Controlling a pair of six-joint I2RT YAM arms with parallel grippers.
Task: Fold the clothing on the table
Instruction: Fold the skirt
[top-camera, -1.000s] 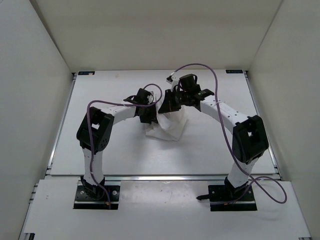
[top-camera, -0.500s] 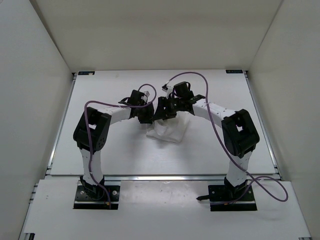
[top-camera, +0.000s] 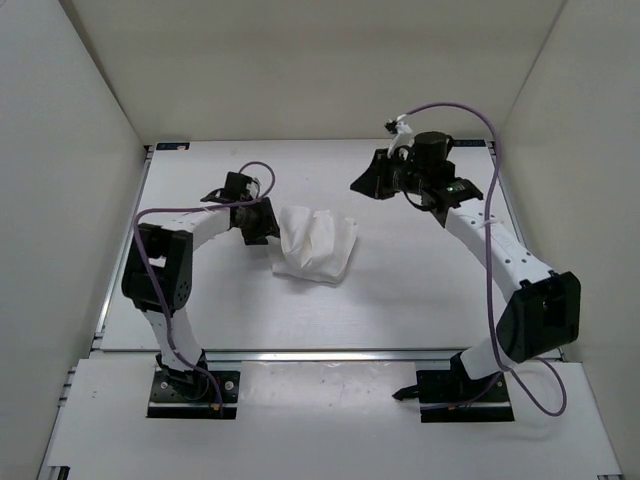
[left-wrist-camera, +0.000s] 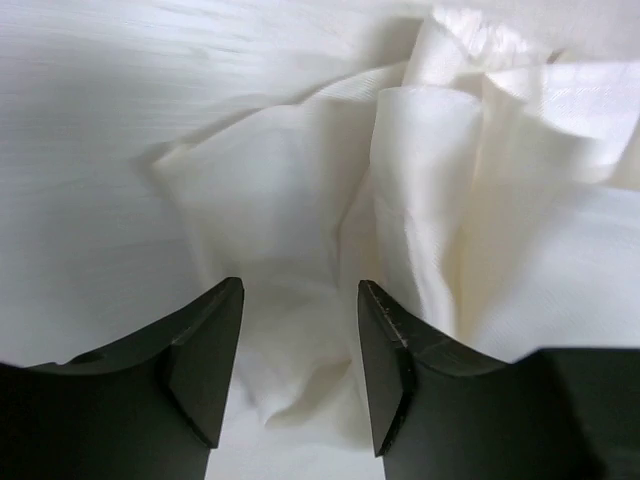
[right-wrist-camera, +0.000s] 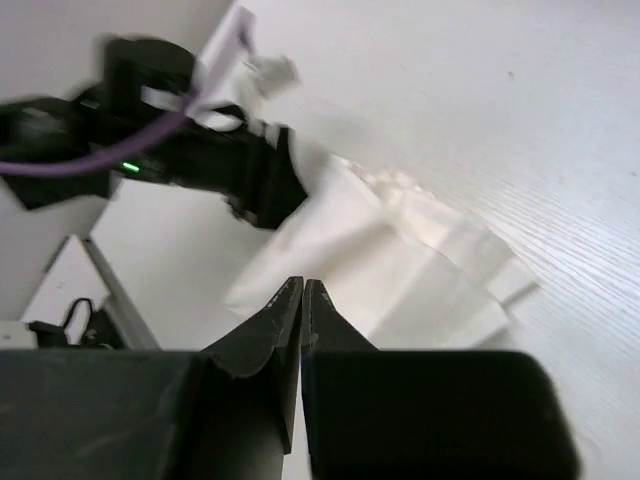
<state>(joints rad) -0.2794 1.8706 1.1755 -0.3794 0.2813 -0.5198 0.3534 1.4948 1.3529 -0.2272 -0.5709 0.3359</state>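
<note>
The skirt (top-camera: 315, 245) lies in a bunched, rumpled heap on the bench (top-camera: 420, 290), a little left of the middle and well away from every edge. From above it reads as a rough square of layered white cloth, with raised folds running through its centre and a flatter corner on the near side. The left fingers (top-camera: 266, 226) sit low at the heap's left edge, just beside the cloth and pointing into it. In the left wrist view the two dark fingers stand apart, released, and pleated cloth fills the gap beyond them. Nothing is pinched between them, and whether their tips touch the cloth cannot be told. To their right a tall fold rises, creased and doubled over itself. The right fingers (top-camera: 362, 184) are held above the far right part of the bench, well apart from the skirt, pointing left. The right wrist view shows them clenched tip to tip with nothing between them. The skirt lies below and beyond them, with the left arm (right-wrist-camera: 200, 165) at its far edge, blurred. A purple cable (top-camera: 455, 108) loops over the right arm (top-camera: 490, 240). A silver rail (top-camera: 330, 352) runs along the near edge of the bench, between it and the arm bases.
</note>
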